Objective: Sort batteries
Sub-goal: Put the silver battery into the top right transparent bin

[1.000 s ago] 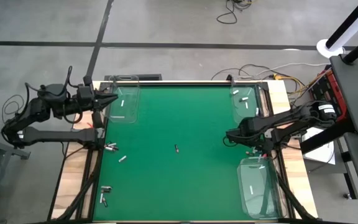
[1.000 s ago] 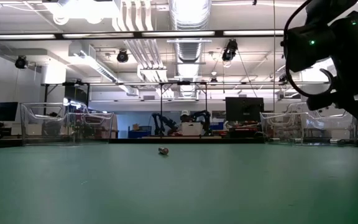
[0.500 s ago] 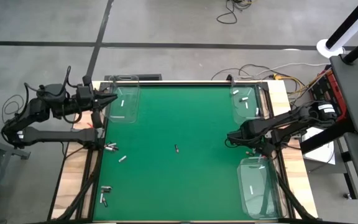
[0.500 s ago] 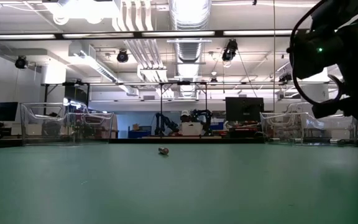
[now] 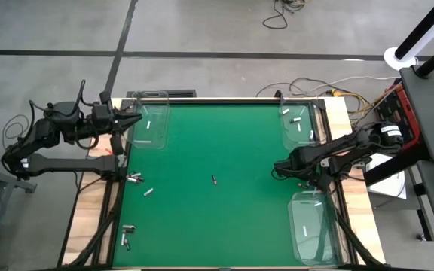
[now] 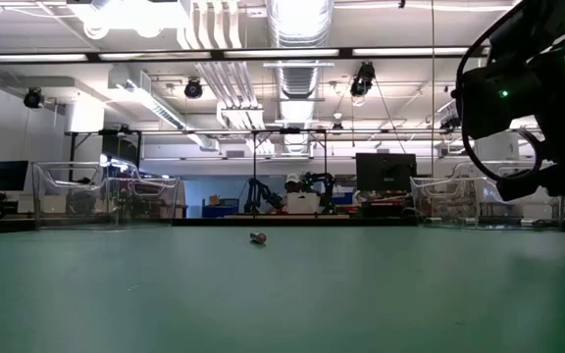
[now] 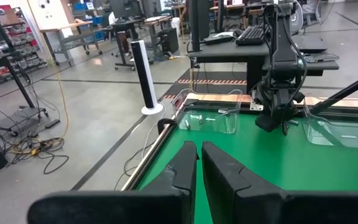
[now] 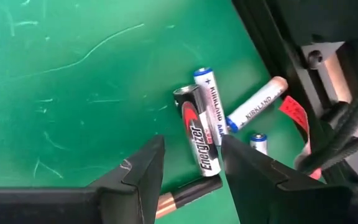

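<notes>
My right gripper point(image 8: 191, 163) hangs open, pointing down over a cluster of batteries by the table's right edge, between the two right-hand trays. A black battery point(image 8: 197, 134) lies on the mat in line with the gap between the fingers, and a white one point(image 8: 211, 112) lies against it. Another white battery point(image 8: 257, 104), a short one point(image 8: 258, 142) and a dark copper-ended one point(image 8: 180, 196) lie close by. More batteries lie mid-table point(image 5: 213, 179) and at the near left point(image 5: 134, 178). My left gripper point(image 7: 199, 168) waits shut at the far left.
Clear trays stand at the far left point(image 5: 149, 124), far right point(image 5: 298, 124) and near right point(image 5: 311, 222), each with one or more batteries inside. A black rail point(image 8: 272, 37) and a red tag point(image 8: 294, 115) run along the table edge beside the cluster.
My right gripper has sunk a little toward the batteries at the right edge and drifted slightly toward the near edge, staying open. The batteries have kept still.
</notes>
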